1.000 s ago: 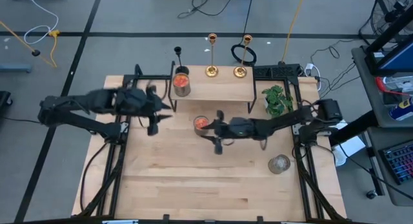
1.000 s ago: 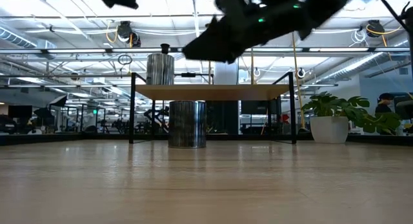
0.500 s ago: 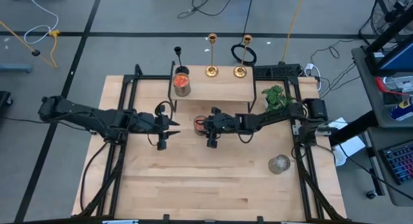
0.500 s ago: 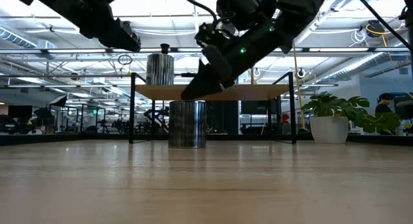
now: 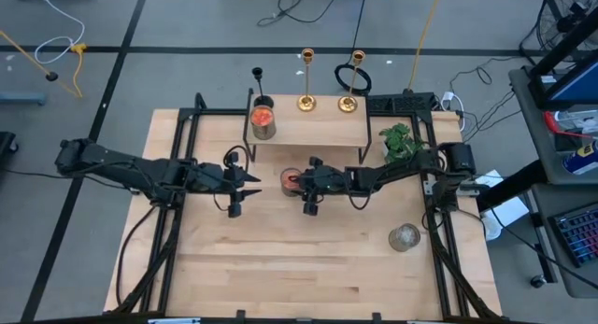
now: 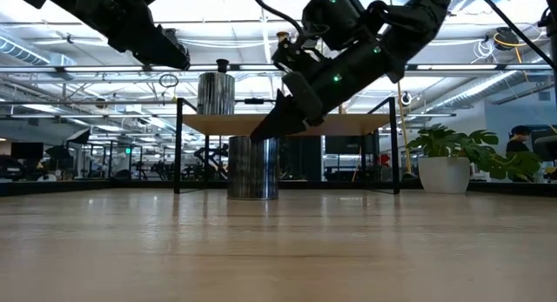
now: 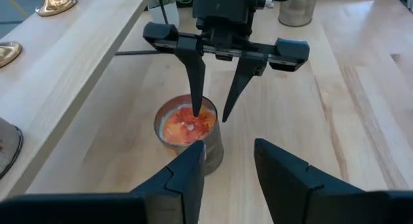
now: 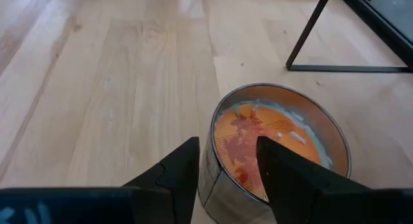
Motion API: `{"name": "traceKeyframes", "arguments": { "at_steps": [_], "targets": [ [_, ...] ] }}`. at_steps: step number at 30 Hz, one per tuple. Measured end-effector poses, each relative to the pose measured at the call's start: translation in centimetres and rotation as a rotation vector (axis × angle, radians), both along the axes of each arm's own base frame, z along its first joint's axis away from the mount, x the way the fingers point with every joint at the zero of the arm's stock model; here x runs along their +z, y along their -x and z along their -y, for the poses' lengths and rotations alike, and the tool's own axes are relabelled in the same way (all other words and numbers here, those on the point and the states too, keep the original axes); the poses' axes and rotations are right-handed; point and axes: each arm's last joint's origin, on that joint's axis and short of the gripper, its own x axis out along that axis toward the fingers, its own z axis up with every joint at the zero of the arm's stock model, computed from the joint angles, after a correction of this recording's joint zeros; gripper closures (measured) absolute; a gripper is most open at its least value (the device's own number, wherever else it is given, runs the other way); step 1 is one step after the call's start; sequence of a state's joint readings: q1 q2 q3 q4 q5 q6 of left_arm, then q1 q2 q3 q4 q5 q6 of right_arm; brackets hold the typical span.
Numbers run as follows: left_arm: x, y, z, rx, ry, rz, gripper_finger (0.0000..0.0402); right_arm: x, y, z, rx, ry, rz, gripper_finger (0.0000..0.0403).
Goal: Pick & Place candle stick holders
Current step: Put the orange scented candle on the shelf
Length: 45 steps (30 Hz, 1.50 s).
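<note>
Two gold candle stick holders stand by their round bases on the raised wooden shelf; their bases also show in the left wrist view. The black holder stands at the shelf's far left corner. A tin candle with orange wax sits on the table in front of the shelf. My right gripper is open, one finger over the wax and one outside the tin's wall. My left gripper is open and empty, above the table to the tin's left, facing it. My right gripper's fingers slant down from the table's right side and stand on either side of the tin's rim. I cannot tell whether they touch it. The tin stands upright on the table.
A second tin candle stands on the shelf's left end. A potted plant stands at the right, and a glass jar sits nearer the front right. The shelf's black legs stand close behind the tin.
My left gripper has gone down and toward the table's right, to a spot left of the tin. My right gripper has gone toward the table's left and down until its fingers straddle the tin's rim. The tin and the holders have stayed in place.
</note>
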State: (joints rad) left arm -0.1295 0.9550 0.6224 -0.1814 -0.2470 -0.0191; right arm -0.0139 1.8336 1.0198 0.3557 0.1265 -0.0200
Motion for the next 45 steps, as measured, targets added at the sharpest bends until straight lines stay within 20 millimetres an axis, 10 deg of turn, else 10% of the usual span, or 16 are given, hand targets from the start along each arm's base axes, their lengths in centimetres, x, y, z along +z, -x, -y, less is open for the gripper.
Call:
{"name": "traceKeyframes", "arguments": {
  "at_steps": [21,30,45],
  "targets": [
    [0.0,0.0,0.0,-0.004,-0.005,-0.002,0.0259,-0.6,0.4,0.6,0.131,0.048,-0.035,0.0395],
    [0.0,0.0,0.0,-0.005,-0.006,-0.005,0.0259,-0.2,0.5,0.4,0.128,0.033,-0.033,0.0396],
    [0.0,0.0,0.0,-0.008,-0.011,-0.003,0.0259,0.3,1.1,0.3,0.148,0.058,-0.077,0.0283]
  ]
}}
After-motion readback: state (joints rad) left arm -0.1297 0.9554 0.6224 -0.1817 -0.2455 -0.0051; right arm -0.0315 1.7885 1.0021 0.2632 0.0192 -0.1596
